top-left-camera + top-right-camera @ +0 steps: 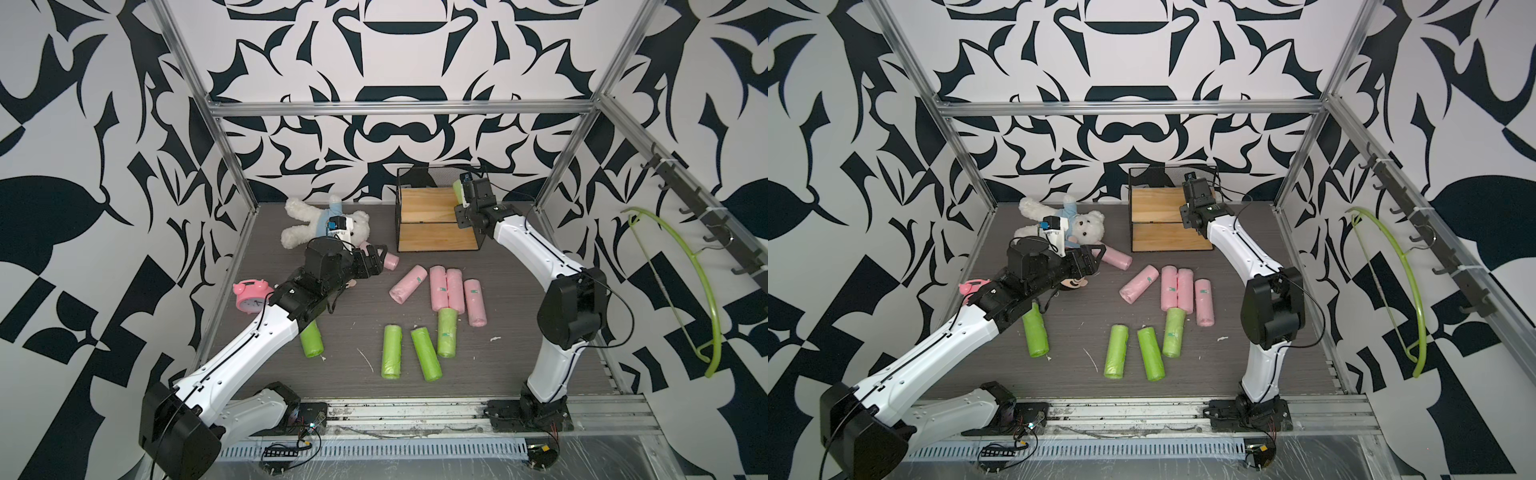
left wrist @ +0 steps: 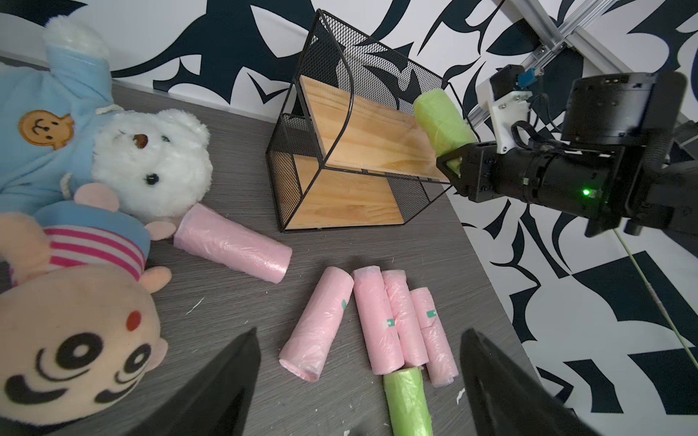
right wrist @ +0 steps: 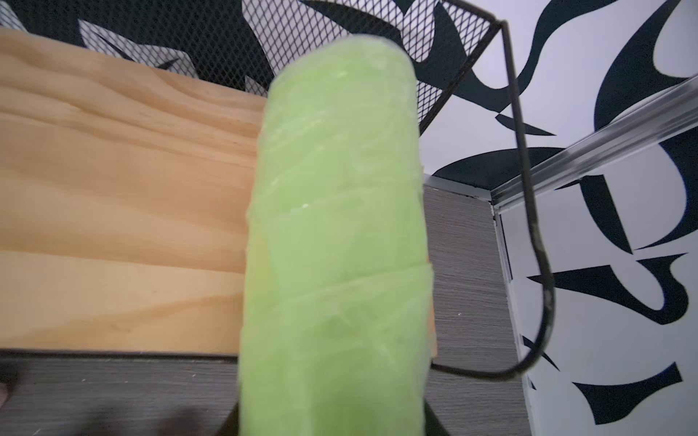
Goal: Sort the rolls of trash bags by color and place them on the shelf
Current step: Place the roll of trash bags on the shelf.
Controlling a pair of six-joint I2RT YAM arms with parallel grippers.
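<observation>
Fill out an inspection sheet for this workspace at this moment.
Surface: grey wood-grain tabletop, a few white scraps.
Job's things: shelf, both boards bare; one green roll held over the upper board; four green rolls and five pink rolls lying on the tabletop.
Clutter: white teddy bear, plush doll, pink alarm clock.
Grippers: left gripper open, holding nothing; right gripper shut on the green roll's end.
Cables: black cable along each arm; loose wiring at the front rail.
Surroundings: black-and-white patterned walls, aluminium frame, green hanger on a hook rail.
</observation>
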